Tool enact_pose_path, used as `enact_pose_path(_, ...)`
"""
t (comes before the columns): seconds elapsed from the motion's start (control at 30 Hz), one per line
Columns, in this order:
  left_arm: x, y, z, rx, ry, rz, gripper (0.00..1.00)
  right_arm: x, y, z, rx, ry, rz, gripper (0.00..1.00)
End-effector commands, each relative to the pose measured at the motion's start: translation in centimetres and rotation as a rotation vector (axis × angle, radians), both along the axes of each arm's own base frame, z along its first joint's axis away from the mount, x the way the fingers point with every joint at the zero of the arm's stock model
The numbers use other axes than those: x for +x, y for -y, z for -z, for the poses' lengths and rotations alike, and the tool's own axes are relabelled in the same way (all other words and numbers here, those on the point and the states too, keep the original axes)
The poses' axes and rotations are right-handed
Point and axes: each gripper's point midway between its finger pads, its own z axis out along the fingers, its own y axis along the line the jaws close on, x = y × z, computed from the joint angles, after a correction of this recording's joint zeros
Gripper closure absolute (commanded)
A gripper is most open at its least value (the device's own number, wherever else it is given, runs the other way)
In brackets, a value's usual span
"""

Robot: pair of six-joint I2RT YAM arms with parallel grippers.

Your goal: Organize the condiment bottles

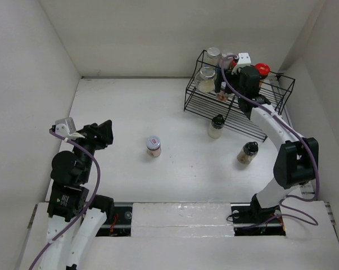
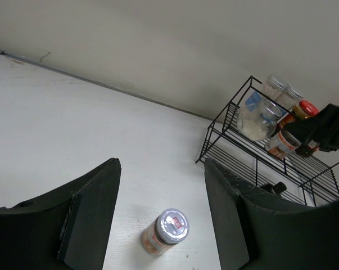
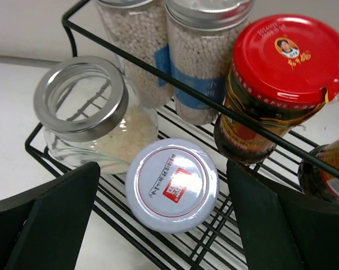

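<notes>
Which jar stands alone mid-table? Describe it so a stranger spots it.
On the white table, left of the black wire rack, one small jar stands alone. Unlike the two black-capped shakers nearer the rack, it has a silvery lid with a red mark and reddish contents.

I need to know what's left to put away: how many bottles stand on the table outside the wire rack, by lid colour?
Black-capped bottles: 2
White-lidded jar: 1
Total: 3
</notes>
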Motion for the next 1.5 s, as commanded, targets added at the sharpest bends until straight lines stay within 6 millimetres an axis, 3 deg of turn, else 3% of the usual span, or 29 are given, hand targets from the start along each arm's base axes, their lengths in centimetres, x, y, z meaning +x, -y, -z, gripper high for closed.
enact_pose_path(0.0, 0.3, 0.3, -0.7, 0.004, 0.034, 0.012, 0.43, -0.6, -0.3, -7.3, 0.028, 0.169, -0.004, 0.00)
enact_pose_path(0.1, 0.1, 0.2, -0.9, 0.002, 0.043, 0.012, 0.43, -2.5, -0.4, -9.2, 0.029, 0.201, 0.022, 0.00)
enact_pose_path(0.17, 0.1, 0.2, -0.9, 0.002, 0.043, 0.012, 0.43, -5.2, -0.8, -9.8, 0.037, 0.219, -0.001, 0.06)
enact_pose_path(0.2, 0.1, 0.2, -0.9, 0.002, 0.043, 0.012, 0.43, -6.3, -2.7, -10.0, 0.049, 0.236, -0.056, 0.14)
enact_pose_path(0.23, 0.1, 0.2, -0.9, 0.002, 0.043, 0.012, 0.43, -8.0, -3.9, -8.6, 0.077, 0.214, -0.102, 0.25)
enact_pose_path(0.27, -0.1, 0.2, -1.1, 0.000, 0.051, 0.012, 0.43, -9.1, -5.6, -7.7, 0.101, 0.202, -0.160, 0.64)
enact_pose_path(0.3, -0.1, 0.3, -1.1, 0.001, 0.052, 0.021, 0.45, -10.4, -7.9, -6.7, 0.124, 0.189, -0.249, 0.78)
enact_pose_path(0.33, -0.1, 0.3, -1.1, 0.001, 0.052, 0.021, 0.49, -12.3, -11.7, -5.9, 0.149, 0.185, -0.348, 0.86)
enact_pose_path(0.37, -0.1, 0.3, -1.1, 0.001, 0.052, 0.021, 0.51, -14.1, -13.4, -3.3, 0.141, 0.144, -0.400, 0.93)
enact_pose_path(0.4, -0.1, 0.3, -1.1, 0.001, 0.052, 0.021, 0.54, -15.4, -15.1, -2.3, 0.139, 0.129, -0.441, 0.93)
enact_pose_path(0.43, -0.1, 0.3, -1.1, 0.001, 0.052, 0.021, 0.57, -18.1, -18.5, -1.0, 0.123, 0.110, -0.544, 0.86)
enact_pose_path(0.47, -0.1, 0.3, -1.1, 0.001, 0.052, 0.021, 0.64, -19.3, -20.1, 0.5, 0.087, 0.089, -0.603, 0.75)
enact_pose_path(0.5, -0.1, 0.3, -1.1, 0.001, 0.052, 0.021, 0.67, -22.0, -22.5, 1.6, 0.070, 0.071, -0.708, 0.37)
enact_pose_path(0.53, -0.1, 0.3, -1.1, 0.001, 0.052, 0.021, 0.69, -22.2, -22.7, 2.6, 0.043, 0.048, -0.734, 0.20)
enact_pose_path(0.57, -0.1, 0.3, -1.1, 0.001, 0.052, 0.021, 0.69, -24.4, -24.1, 4.5, -0.008, -0.003, -0.801, 0.07)
enact_pose_path(0.6, -0.2, 0.5, -1.1, 0.002, 0.052, 0.033, 0.69, -25.1, -24.8, 6.2, -0.050, -0.034, -0.824, 0.00)
enact_pose_path(0.67, -0.4, 0.5, -1.3, 0.000, 0.061, 0.034, 0.63, -26.0, -25.9, 8.1, -0.085, -0.068, -0.833, 0.00)
enact_pose_path(0.73, -0.4, 0.6, -1.3, 0.001, 0.061, 0.043, 0.55, -26.3, -26.8, 11.1, -0.108, -0.140, -0.851, 0.00)
enact_pose_path(0.83, -0.4, 0.6, -1.3, 0.001, 0.061, 0.043, 0.45, -24.9, -28.7, 12.4, -0.109, -0.138, -0.830, 0.00)
enact_pose_path(0.9, -0.2, 0.8, -1.1, 0.004, 0.053, 0.052, 0.42, -23.1, -29.1, 12.8, -0.134, -0.113, -0.767, 0.00)
enact_pose_path(0.93, -0.3, 1.0, -1.3, 0.003, 0.062, 0.062, 0.42, -22.2, -30.3, 13.2, -0.154, -0.106, -0.774, 0.00)
enact_pose_path(1.2, 0.0, 1.0, -0.6, 0.018, 0.034, 0.062, 0.42, -19.0, -35.1, 14.9, -0.153, -0.093, -0.759, 0.00)
enact_pose_path(1.27, -0.3, 1.0, -0.8, 0.016, 0.043, 0.062, 0.42, -18.8, -35.7, 15.3, -0.147, -0.091, -0.770, 0.08)
enact_pose_path(1.3, -0.3, 1.0, -0.8, 0.016, 0.043, 0.062, 0.42, -19.2, -36.1, 15.3, -0.138, -0.096, -0.776, 0.25)
enact_pose_path(1.37, -0.2, 0.8, -0.8, 0.016, 0.043, 0.053, 0.42, -19.1, -36.3, 14.3, -0.113, -0.075, -0.773, 0.41)
enact_pose_path(1.47, -0.3, 1.0, -0.8, 0.017, 0.043, 0.063, 0.42, -19.0, -34.5, 10.8, -0.095, -0.018, -0.713, 0.45)
